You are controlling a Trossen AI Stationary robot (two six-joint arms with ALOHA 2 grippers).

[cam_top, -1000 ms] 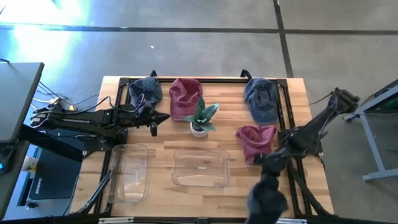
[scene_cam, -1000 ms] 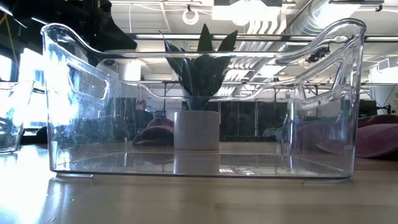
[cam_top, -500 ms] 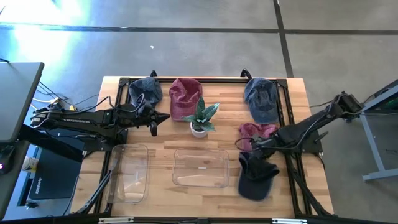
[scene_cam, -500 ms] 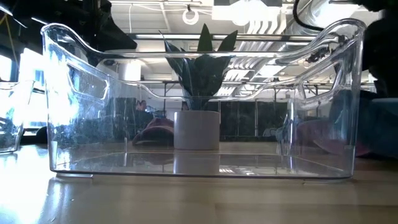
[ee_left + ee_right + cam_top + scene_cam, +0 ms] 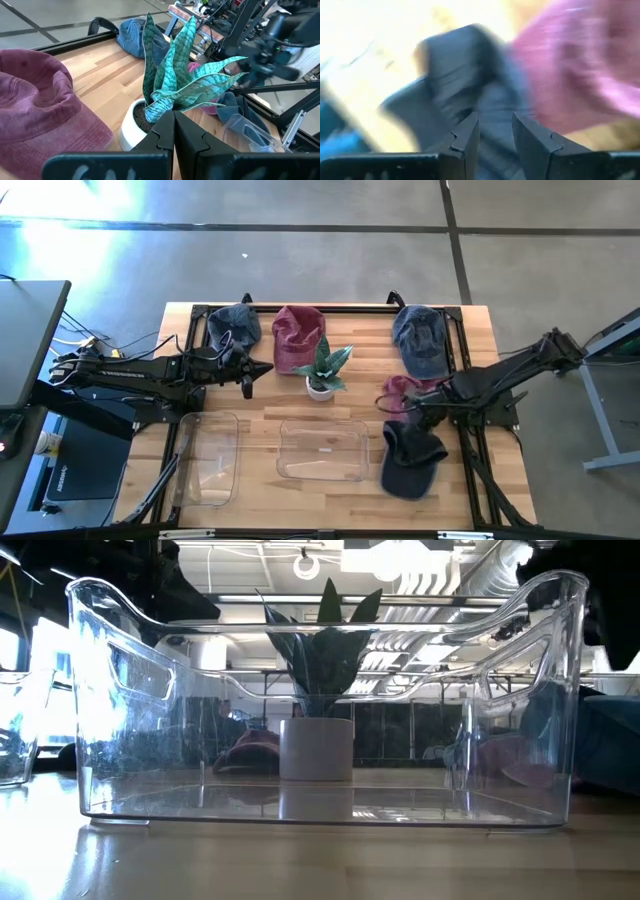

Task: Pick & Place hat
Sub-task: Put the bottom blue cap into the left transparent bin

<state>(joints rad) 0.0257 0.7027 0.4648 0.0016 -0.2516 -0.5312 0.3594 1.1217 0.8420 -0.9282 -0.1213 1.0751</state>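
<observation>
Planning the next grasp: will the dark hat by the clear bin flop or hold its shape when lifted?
Probably floppy: the dark hat lies crumpled and folded, no crown standing. Likely light too, since it looks like thin cloth. It may drag the maroon hat it overlaps. The right gripper is coming down over it, part open.

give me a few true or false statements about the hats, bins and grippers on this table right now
1. The dark navy hat lies on the table right of the middle clear bin. True.
2. The potted plant stands inside a bin. False: it stands on the bare wood behind the bins.
3. The right gripper has its jaws parted above the navy hat. True.
4. Both clear bins hold hats. False: the middle bin and the left clear bin hold none.
5. The left gripper has its jaws shut and holds nothing. True.
</observation>
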